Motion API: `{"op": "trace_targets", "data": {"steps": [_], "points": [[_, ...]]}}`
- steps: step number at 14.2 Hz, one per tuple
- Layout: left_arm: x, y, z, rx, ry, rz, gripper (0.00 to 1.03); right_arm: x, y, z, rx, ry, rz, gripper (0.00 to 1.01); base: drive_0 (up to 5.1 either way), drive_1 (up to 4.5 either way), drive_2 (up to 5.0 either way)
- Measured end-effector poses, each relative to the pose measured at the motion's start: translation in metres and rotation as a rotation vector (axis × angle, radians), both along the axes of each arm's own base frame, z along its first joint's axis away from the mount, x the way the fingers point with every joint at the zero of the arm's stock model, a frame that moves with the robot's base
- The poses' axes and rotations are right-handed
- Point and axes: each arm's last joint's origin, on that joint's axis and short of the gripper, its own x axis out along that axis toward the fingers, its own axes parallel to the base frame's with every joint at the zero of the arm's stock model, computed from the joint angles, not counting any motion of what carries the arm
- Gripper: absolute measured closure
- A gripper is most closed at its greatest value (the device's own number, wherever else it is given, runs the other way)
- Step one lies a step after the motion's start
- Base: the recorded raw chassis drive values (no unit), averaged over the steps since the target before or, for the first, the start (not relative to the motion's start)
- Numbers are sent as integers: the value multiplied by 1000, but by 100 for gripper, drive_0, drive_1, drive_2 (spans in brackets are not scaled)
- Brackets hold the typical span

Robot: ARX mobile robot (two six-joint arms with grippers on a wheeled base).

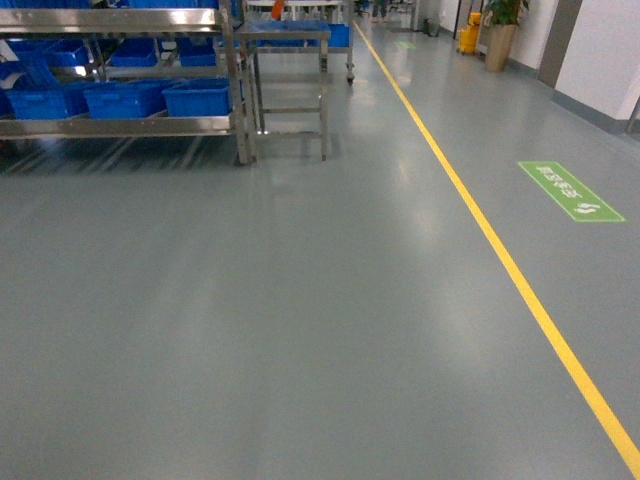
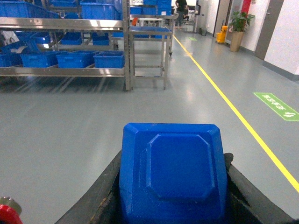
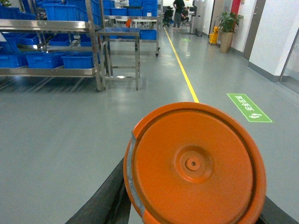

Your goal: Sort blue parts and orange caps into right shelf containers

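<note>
In the left wrist view my left gripper (image 2: 173, 161) is shut on a chunky blue part (image 2: 173, 172) with an octagonal raised face, and black fingers (image 2: 105, 196) flank both its sides. The right wrist view shows my right gripper (image 3: 194, 205) shut on a round orange cap (image 3: 194, 163), held on edge with its face toward the camera. Neither gripper appears in the head view. Bright-blue ribbed containers (image 1: 200, 97) stand on a steel shelf rack (image 1: 120, 127) far ahead on the left. These containers (image 2: 109, 59) also show in the left wrist view, and the containers (image 3: 77, 59) in the right wrist view.
Open grey floor lies between me and the rack. A steel trolley table (image 1: 290, 35) stands just right of the rack. A yellow floor line (image 1: 520, 280) runs along the right, beside a green floor sign (image 1: 570, 190). A potted plant (image 1: 497, 30) and a person (image 3: 179, 11) are far down the aisle.
</note>
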Motion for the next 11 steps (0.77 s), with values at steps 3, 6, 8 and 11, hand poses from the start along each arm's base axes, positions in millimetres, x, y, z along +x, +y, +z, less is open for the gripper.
{"op": "trace_targets", "data": {"steps": [3, 6, 8, 11], "points": [[0, 0, 0, 0, 0, 0, 60, 0, 0, 0, 0, 1, 0, 58, 49, 464, -366], [0, 0, 0, 0, 0, 2, 60, 0, 0, 0, 0, -2, 0, 58, 20, 435, -395], [0, 0, 0, 0, 0, 2, 60, 0, 0, 0, 0, -1, 0, 58, 3, 418, -412], [0, 0, 0, 0, 0, 2, 60, 0, 0, 0, 0, -1, 0, 58, 5, 420, -410]]}}
